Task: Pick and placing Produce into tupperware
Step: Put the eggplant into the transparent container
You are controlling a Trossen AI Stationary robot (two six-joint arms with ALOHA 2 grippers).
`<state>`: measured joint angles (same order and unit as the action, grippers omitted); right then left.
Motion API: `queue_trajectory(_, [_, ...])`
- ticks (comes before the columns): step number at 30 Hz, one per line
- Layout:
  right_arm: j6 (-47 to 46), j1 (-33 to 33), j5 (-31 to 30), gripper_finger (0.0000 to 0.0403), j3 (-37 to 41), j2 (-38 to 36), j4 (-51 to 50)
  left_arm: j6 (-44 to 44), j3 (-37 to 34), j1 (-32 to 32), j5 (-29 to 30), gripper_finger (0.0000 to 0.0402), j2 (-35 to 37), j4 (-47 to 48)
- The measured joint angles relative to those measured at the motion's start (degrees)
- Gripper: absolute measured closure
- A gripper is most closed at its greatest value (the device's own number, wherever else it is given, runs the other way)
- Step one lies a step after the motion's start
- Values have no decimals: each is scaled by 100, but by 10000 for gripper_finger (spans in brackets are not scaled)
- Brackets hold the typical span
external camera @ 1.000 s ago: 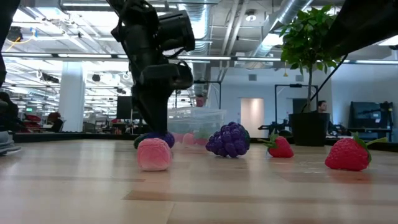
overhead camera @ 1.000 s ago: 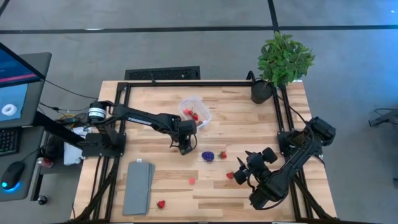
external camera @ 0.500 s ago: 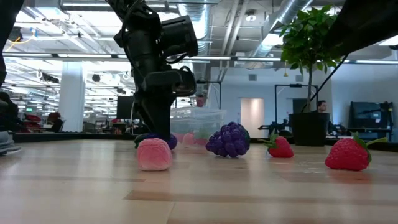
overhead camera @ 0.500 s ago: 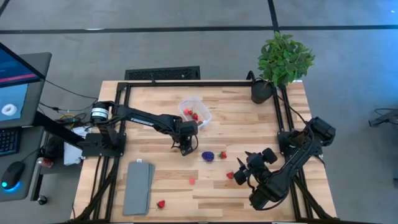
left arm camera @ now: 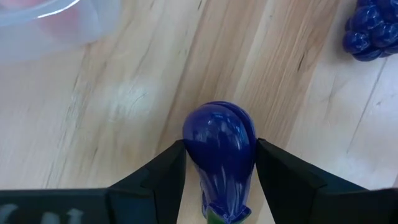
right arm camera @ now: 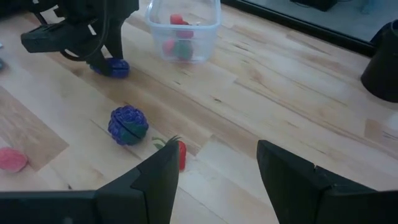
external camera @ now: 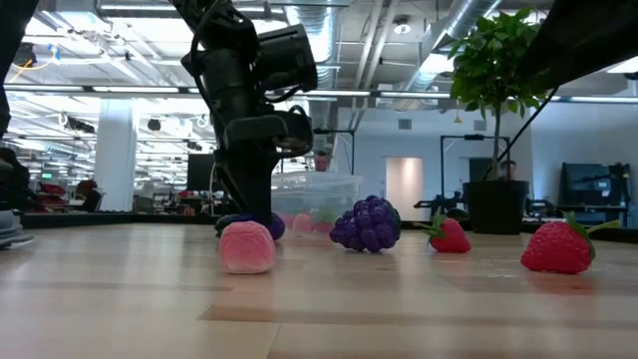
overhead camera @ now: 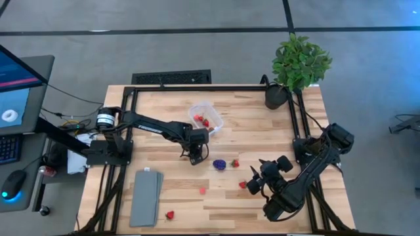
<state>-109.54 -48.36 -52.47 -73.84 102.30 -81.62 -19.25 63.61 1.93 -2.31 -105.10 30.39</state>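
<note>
Left claw (overhead camera: 195, 157) closed, reaching down mid-table; right claw (overhead camera: 257, 176) open, hovering.

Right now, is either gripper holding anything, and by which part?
The left gripper clamps the purple eggplant across its body, on the table. The right gripper is open, holding nothing.

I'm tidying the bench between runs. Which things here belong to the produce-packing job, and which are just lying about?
Belongs to the job:
- tupperware, strawberries already inside
- eggplant, between the left gripper jaws
- grape cluster
- loose strawberries
- pink piece

Just lying about:
- potted plant
- grey slab

The right gripper waits, open.
</note>
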Motion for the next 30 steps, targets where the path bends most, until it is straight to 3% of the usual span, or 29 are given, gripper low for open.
queue_trajectory(12, [0,0,0,163,0,0,0,63,-24,0,-129,225,-30,113])
queue_trajectory(21, [-1,0,2,163,0,0,0,129,-16,0,-203,274,-19,102])
queue_trajectory(30, [0,0,2,163,0,0,-2,129,-12,2,-201,260,-13,118])
